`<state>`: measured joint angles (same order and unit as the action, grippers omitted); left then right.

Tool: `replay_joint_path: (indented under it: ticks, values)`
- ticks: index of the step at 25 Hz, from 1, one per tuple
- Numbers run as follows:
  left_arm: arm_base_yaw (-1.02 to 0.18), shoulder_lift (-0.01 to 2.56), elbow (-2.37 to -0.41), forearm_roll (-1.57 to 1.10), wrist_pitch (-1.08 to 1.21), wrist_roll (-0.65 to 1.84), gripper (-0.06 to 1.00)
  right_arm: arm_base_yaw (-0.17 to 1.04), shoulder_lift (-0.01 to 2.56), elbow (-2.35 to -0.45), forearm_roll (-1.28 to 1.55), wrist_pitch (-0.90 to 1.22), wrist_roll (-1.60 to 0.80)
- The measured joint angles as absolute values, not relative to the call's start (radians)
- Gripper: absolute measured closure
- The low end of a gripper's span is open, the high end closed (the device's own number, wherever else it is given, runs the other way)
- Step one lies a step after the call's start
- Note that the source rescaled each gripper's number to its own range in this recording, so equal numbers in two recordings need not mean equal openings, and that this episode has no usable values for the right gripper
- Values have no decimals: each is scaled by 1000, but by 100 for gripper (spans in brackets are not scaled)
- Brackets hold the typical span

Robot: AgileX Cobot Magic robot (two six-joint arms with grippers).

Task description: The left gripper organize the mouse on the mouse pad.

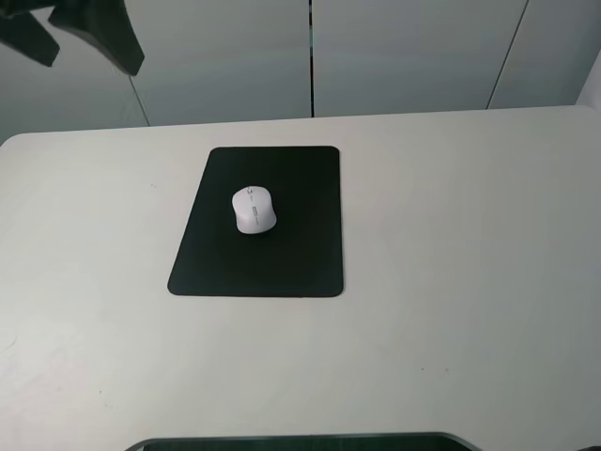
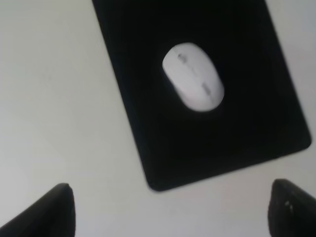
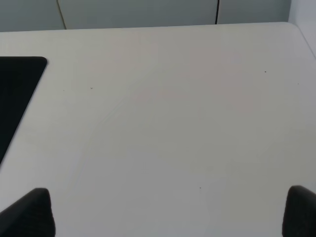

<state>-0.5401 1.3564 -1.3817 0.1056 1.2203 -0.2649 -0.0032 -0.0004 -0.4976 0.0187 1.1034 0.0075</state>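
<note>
The white mouse (image 1: 254, 209) lies on the upper middle of the black mouse pad (image 1: 291, 254), its scroll wheel toward the far wall. In the left wrist view the mouse (image 2: 193, 76) rests free on the pad (image 2: 247, 123), with nothing touching it. My left gripper (image 1: 80, 47) hangs high at the far left, well away from the pad. It is open and empty, and its two black fingertips (image 2: 49, 212) show wide apart. My right gripper (image 3: 168, 212) is open over bare table, with a corner of the pad (image 3: 17, 94) at the edge of its view.
The white table (image 1: 470, 244) ends at a grey panelled wall (image 1: 404, 56) behind. A dark bar (image 1: 300, 442) runs along the table's near edge. The right arm does not show in the exterior view.
</note>
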Motion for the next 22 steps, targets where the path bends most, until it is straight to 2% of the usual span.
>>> replay_joint_path:
  ticks: [15,22]
  values:
    - [-540,744,-842,159,1119,-339,-6,-3,0,-498,19,1103,8]
    - [-537,468,-696,185,1115,-366,-6,-3,0,-498,19,1103,8]
